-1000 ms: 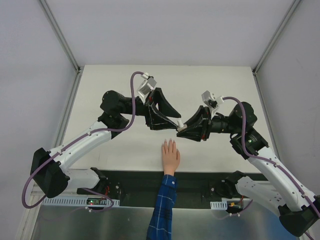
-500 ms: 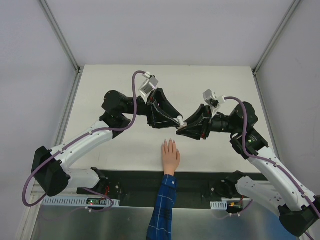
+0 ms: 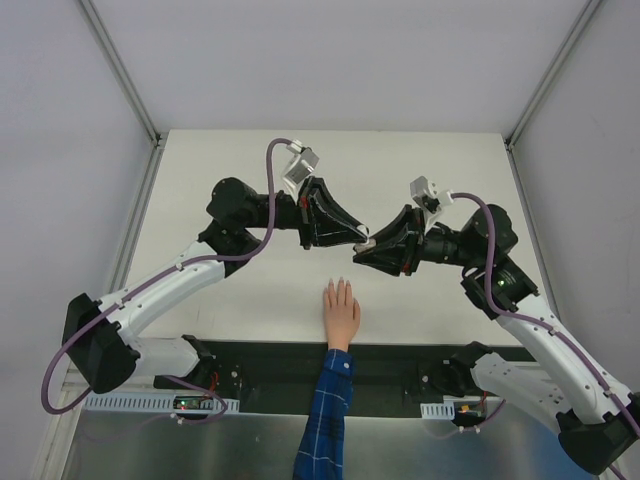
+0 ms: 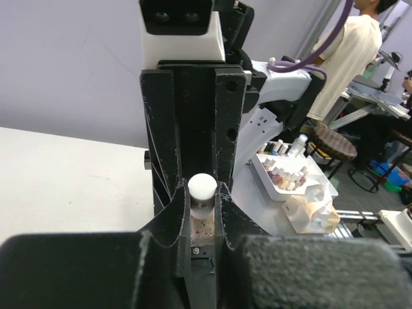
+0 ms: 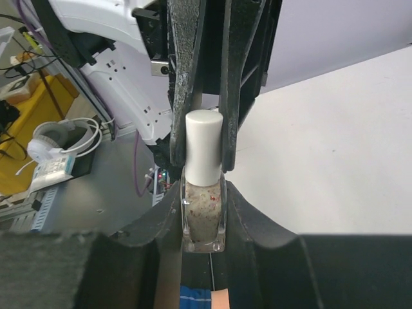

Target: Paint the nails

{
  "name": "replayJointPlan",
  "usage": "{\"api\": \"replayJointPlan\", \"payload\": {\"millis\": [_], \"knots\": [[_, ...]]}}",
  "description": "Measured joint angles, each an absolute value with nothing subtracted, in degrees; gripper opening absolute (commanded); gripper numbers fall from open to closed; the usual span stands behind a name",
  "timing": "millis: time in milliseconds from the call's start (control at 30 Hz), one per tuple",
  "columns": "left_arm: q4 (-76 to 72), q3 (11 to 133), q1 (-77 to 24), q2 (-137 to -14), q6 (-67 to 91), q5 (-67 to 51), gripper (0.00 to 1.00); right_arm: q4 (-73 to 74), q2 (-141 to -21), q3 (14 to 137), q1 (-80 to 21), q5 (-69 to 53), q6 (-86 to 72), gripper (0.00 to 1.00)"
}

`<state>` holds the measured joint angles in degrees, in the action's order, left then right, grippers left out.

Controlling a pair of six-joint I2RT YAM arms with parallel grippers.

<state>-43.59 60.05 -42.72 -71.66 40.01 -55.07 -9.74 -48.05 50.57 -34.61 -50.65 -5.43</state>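
Just beyond the mannequin hand (image 3: 341, 312), the right gripper (image 5: 203, 215) clamps a polish bottle (image 5: 203, 222), the left gripper (image 4: 202, 215) pinching its white cap (image 5: 204, 145).

A white tray (image 4: 260, 164) of seemingly small bottles (image 4: 283, 175) sits near a round stool (image 4: 333, 143).

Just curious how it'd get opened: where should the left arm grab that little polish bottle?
Grip the white cap, coming straight along the bottle's axis. The right gripper clamps the speckled glass body, so only the narrow cap juts free; the left gripper pinches it.
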Motion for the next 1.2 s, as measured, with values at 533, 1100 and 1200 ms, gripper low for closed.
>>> {"api": "replayJointPlan", "payload": {"millis": [533,1100,1200], "knots": [[2.7,80.1,-64.0,-74.1,27.9,14.9,0.0,-3.5,-46.9,51.0,-62.1,23.9,18.3,0.0],[11.2,86.2,-64.2,-79.5,36.6,17.8,0.78,-2.8,-42.3,47.6,-61.2,27.2,23.1,0.0],[8.8,81.1,-62.1,-75.5,36.4,11.7,0.99,-0.5,-39.0,47.3,-60.7,22.3,22.0,0.0]]}}
